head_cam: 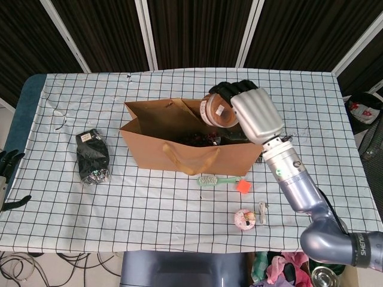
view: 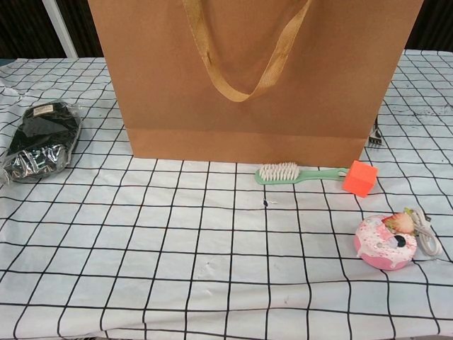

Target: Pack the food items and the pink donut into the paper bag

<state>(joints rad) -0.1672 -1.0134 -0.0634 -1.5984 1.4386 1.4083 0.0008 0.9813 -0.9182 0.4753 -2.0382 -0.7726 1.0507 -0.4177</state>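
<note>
One checked tablecloth [head_cam: 179, 203] before dark wall panels [head_cam: 197, 30]

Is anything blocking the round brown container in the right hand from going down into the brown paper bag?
Nothing visible does. The right hand holds the round brown container over the brown paper bag, whose mouth gapes open; dark items already lie inside.

The paper bag [head_cam: 191, 146] mouth gapes open upward, its handles [head_cam: 192, 160] drooping at the rims, dark contents inside.
</note>
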